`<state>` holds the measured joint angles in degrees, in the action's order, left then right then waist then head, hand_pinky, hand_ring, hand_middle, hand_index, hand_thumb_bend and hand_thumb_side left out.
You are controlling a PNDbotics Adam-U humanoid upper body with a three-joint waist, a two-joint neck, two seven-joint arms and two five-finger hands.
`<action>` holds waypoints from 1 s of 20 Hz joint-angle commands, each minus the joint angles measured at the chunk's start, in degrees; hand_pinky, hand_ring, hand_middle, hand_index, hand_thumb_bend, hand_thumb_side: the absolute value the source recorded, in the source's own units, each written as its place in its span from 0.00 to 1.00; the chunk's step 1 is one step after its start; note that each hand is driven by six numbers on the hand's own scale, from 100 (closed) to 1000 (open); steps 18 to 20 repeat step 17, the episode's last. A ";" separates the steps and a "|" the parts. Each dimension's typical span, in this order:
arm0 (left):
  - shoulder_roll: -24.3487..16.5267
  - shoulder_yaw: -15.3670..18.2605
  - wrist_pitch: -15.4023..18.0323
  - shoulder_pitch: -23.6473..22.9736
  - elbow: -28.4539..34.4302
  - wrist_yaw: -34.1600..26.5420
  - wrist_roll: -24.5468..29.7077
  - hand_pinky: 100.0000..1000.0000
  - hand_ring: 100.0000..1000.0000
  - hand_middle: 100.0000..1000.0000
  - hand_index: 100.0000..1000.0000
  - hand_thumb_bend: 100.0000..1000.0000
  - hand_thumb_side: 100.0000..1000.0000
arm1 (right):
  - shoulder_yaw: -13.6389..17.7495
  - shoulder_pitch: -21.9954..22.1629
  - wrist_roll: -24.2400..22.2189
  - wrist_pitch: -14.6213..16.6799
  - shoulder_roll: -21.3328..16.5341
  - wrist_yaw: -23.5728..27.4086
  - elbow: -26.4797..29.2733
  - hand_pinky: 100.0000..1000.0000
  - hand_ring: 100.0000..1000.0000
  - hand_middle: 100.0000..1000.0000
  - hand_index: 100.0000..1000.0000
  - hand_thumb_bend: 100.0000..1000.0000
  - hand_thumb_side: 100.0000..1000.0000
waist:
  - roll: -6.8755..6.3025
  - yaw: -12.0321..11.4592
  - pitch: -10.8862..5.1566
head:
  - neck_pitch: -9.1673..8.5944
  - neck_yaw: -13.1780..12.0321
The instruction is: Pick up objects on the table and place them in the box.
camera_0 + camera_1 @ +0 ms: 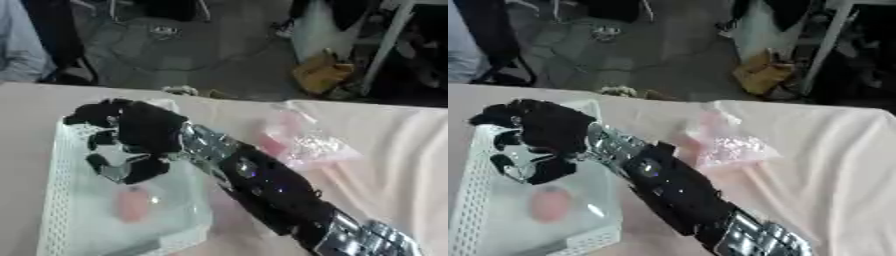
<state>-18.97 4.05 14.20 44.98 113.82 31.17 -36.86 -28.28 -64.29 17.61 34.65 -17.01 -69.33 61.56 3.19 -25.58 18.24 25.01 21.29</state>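
White mesh box (pixel 54 200) at table's left; pink object (pixel 133 204) lies inside on clear wrap. Right hand (pixel 140 131) hovers over box, fingers curled downward, holding nothing visible. Pink object sits just below hand, toward near edge, roundish in shape. Clear bag (pixel 302 140) with pink contents waits on cloth (pixel 394 150), right of forearm; right arm nearer. Left hand unseen.

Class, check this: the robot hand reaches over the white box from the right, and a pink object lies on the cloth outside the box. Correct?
Not quite. The left eye view shows the pink object lying inside the white box, below the robot hand. The rest stands.
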 commanded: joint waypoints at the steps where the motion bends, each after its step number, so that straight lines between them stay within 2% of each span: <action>1: -1.84 0.37 0.19 1.02 0.77 0.22 0.03 0.81 0.96 0.85 0.89 0.00 0.92 | 0.19 -1.50 0.64 0.27 -1.23 -0.10 1.75 1.00 0.97 0.97 0.90 0.07 1.00 | 0.23 0.01 -1.29 | 0.24 0.47; 9: -2.29 0.56 0.16 0.86 0.77 0.40 -0.08 0.81 0.96 0.85 0.89 0.00 0.92 | 0.33 -1.67 1.33 0.14 -2.37 -0.23 2.71 1.00 0.98 0.98 0.91 0.10 1.00 | 0.24 0.40 -1.49 | 0.62 0.69; 10: -2.34 0.60 0.14 0.81 0.77 0.43 -0.11 0.81 0.96 0.85 0.89 0.00 0.92 | 0.28 -1.58 1.31 0.09 -2.84 -0.11 3.19 1.00 0.98 0.98 0.91 0.04 1.00 | 0.24 0.42 -1.51 | 0.67 0.68; 11: -2.47 0.65 0.11 0.71 0.77 0.48 -0.13 0.81 0.96 0.85 0.89 0.00 0.92 | 0.30 -1.51 1.30 -0.18 -3.38 0.13 3.83 1.00 0.98 0.98 0.91 0.10 1.00 | 0.22 0.54 -1.56 | 0.74 0.63; 13: -2.79 0.80 -0.02 0.46 0.77 0.63 -0.20 0.81 0.96 0.85 0.89 0.00 0.92 | 0.27 -1.33 1.01 -1.16 -4.55 0.90 5.51 1.00 0.97 0.98 0.91 0.09 1.00 | 0.16 0.87 -1.69 | 0.81 0.44; 17: -3.60 1.21 -0.42 -0.28 0.77 1.04 -0.53 0.82 0.96 0.85 0.89 0.00 0.92 | 0.24 -0.64 -0.67 -5.34 -7.70 4.04 11.33 1.00 0.96 0.96 0.91 0.09 1.00 | 0.05 2.11 -2.07 | 1.06 -0.46; 20: -3.60 1.21 -0.42 -0.28 0.77 1.04 -0.53 0.82 0.96 0.85 0.89 0.00 0.92 | 0.24 -0.64 -0.67 -5.34 -7.70 4.04 11.33 1.00 0.96 0.96 0.91 0.09 1.00 | 0.05 2.11 -2.07 | 1.06 -0.46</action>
